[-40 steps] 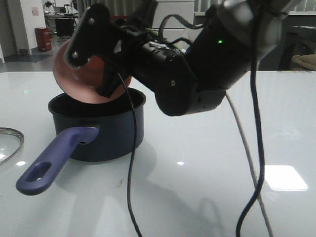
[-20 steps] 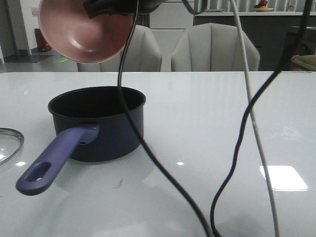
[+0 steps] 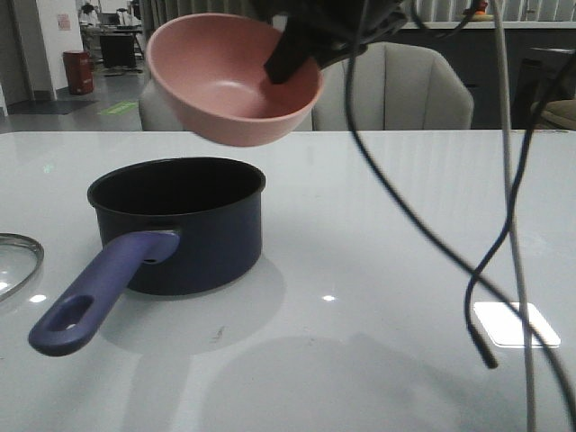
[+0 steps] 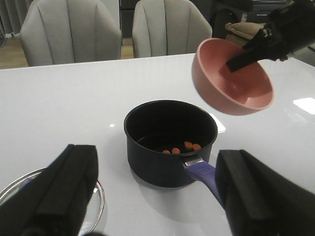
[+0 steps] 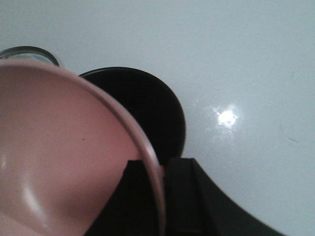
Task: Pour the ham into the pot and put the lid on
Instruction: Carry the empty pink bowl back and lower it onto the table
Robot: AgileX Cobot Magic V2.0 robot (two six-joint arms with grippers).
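Two beige upholstered chairs [image 4: 71, 29] stand behind the glossy white table [image 3: 405, 225].

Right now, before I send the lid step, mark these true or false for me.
1. The ham is in the pot. True.
2. The pink bowl rests on the table. False: the right gripper holds it in the air, by its rim.
3. The lid covers the pot. False: it lies on the table beside it.
4. The left gripper is open and empty. True.
5. The bowl looks empty. True.
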